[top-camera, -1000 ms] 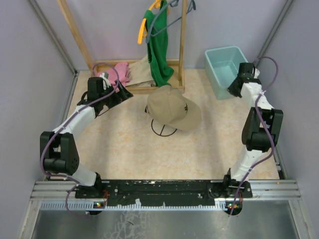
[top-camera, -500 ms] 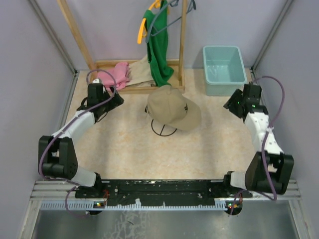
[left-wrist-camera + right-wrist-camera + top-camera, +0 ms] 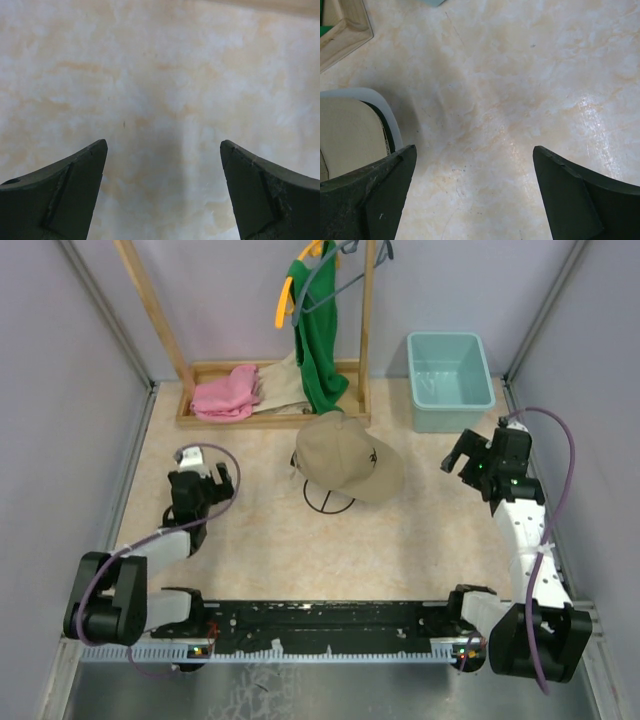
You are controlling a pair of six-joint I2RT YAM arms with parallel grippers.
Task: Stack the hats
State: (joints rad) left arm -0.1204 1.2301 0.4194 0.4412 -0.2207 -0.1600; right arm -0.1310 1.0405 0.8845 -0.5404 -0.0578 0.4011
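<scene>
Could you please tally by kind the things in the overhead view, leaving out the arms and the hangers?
Caps: 1 in plain sight, the tan cap; whatever lies under it is mostly hidden
Bins: 1, the teal bin
Racks: 1, the wooden rack
Shirts: 1, the green shirt
Loose cloths: 2, the pink cloth and the beige cloth
Total: 6

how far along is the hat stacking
Looks essentially done: the tan cap lies on top, a white edge and a black edge showing beneath it, and no loose cap shows elsewhere. Nothing in hand: the left gripper and right gripper are open, empty. Nothing visibly left.
</scene>
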